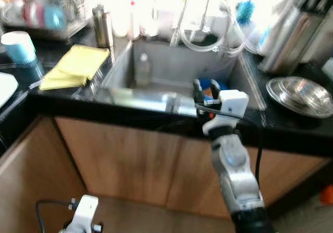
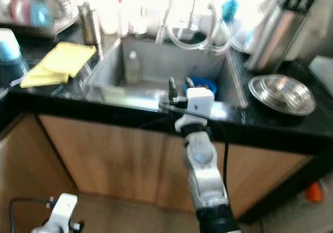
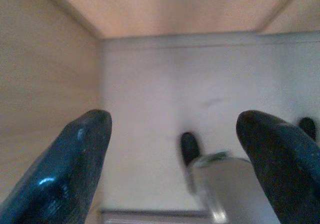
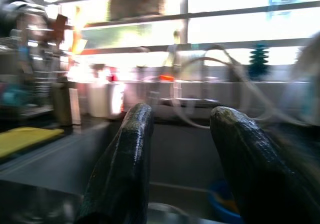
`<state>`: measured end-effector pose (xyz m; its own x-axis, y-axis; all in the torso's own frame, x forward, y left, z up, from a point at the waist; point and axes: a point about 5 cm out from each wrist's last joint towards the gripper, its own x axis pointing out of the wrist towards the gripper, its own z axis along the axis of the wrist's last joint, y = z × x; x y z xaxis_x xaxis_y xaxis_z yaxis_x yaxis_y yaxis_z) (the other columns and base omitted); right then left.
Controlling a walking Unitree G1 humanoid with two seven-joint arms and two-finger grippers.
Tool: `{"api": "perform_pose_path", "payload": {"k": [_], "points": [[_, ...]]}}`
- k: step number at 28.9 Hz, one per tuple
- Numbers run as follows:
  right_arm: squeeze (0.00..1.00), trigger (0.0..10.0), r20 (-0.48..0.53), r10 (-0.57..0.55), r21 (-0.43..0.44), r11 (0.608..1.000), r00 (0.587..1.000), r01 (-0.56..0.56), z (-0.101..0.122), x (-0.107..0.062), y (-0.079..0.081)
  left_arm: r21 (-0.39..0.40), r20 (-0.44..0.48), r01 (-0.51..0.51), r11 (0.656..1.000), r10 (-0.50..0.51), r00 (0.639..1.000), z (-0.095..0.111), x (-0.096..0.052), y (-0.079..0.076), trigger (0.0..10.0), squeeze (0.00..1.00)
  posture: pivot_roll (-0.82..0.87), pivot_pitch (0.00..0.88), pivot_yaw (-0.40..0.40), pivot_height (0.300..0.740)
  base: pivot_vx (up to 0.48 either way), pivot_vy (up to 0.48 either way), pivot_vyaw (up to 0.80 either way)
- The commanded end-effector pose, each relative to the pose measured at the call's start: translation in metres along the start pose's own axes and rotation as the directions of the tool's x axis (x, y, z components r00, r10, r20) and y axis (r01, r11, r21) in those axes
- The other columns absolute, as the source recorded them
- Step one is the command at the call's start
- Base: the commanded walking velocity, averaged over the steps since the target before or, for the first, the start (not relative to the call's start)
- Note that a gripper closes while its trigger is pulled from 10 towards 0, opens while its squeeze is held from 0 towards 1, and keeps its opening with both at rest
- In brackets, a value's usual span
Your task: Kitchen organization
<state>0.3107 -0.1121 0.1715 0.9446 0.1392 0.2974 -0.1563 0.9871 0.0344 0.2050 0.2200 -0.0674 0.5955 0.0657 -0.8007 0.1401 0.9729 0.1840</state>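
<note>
Fingers of the right gripper [image 1: 199,93] stand apart with nothing between them, raised at the front edge of the sink [image 1: 171,66]; the left gripper [image 3: 175,149] hangs low in front of the cabinet doors [image 1: 125,157], its fingers also apart and empty; past the black counter [image 1: 291,121] edge, the steel basin holds a small blue bowl [image 1: 212,84] just beyond the right fingertips, and what looks like a clear bottle [image 1: 143,69] standing further back, though blur makes that uncertain; to the left of the basin a folded yellow cloth [image 1: 78,65] lies on the counter, with a blue cup [image 1: 18,47] beside it and a dish rack [image 1: 44,12] behind; to the right sits a nest of steel bowls [image 1: 301,95], then a tall steel knife holder; at the back, a tap with clear hoses [image 1: 216,38] and a blue bottle brush [image 1: 244,10] stand against the bright window.

The step in hand seems to be a reach into the basin, probably for the blue bowl; doing it well means clearing the sink's front lip first, then lowering the open fingers straight down over the bowl's rim, keeping well apart from the hoses; closing only once one finger is inside the rim and one outside.

No brand, label or writing can be read anywhere; glare and blur wash out the bottles.
</note>
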Motion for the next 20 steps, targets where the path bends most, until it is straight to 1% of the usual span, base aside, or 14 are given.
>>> {"api": "perform_pose_path", "payload": {"k": [1,20], "points": [[0.0,10.0,0.002,-0.012,0.006,1.0,1.0,0.012,0.0012,0.0011,-0.0014,0.014,-0.016,0.002,1.0,-0.002,1.0,-0.0034,-0.0004,0.0001,10.0,0.0,0.16,0.0,-0.093,0.736,0.307,0.0,0.0],[0.0,10.0,-0.003,-0.011,0.002,1.0,1.0,0.011,0.0007,0.0001,-0.0024,0.012,-0.022,0.006,1.0,-0.006,1.0,-0.0051,-0.0005,-0.002,10.0,0.0,0.16,0.0,-0.099,0.736,0.316,0.0,0.0]]}}
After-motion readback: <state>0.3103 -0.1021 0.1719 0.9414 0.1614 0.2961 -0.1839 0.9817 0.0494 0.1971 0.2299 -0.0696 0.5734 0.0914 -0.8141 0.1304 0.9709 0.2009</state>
